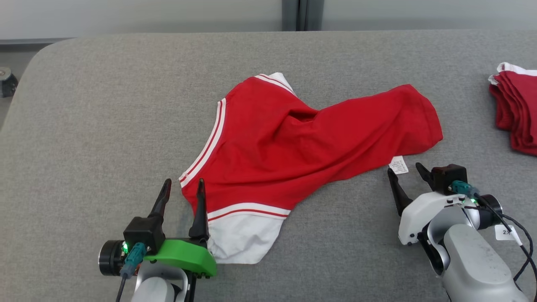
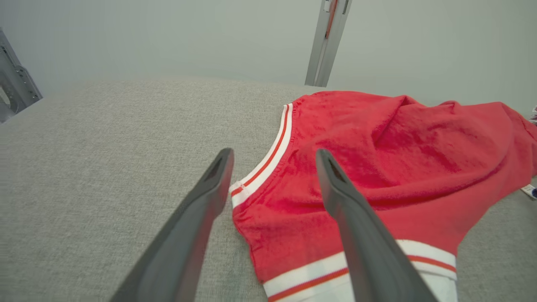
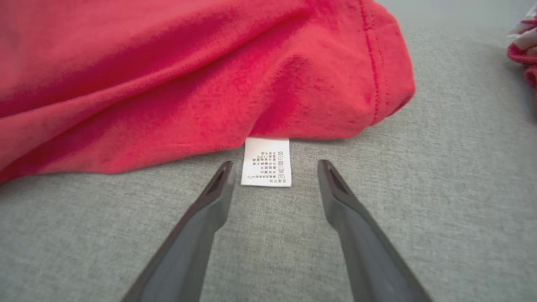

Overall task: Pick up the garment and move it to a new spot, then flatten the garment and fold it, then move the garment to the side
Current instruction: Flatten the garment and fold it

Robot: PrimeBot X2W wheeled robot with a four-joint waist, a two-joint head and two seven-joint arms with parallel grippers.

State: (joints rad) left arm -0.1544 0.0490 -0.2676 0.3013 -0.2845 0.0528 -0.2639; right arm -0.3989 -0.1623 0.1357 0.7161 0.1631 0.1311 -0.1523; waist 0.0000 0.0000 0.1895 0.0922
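One red garment [image 1: 302,147] lies rumpled in the middle of the grey tabletop [image 1: 105,105], unfolded and not yet flattened. It has white bands with red stripes along two edges and a white panel [image 1: 241,239] at its near end. Its long axis runs on a slant, from that white panel at the near left up to a plain red hem [image 1: 428,121] at the far right.

A white care label [image 3: 266,162] sticks out from under the red edge at the right end. It carries rows of small dark print, too fine to read. No brand shows on the cloth.

The left jaws are spread and hold nothing. They straddle the striped corner [image 2: 251,184], one finger [image 2: 201,218] over bare tabletop and the other over the red fabric. Whether that one touches the cloth I cannot tell.

The right jaws are also spread and empty, pointing straight at the label, which lies just ahead between the tips, with the red edge directly beyond.

Each arm is close to its own end, so my guess is that the next step turns on gripping both ends and drawing them apart along that slant.

Well apart, at the right edge of the tabletop, sits a pile of red clothes [image 1: 516,113].
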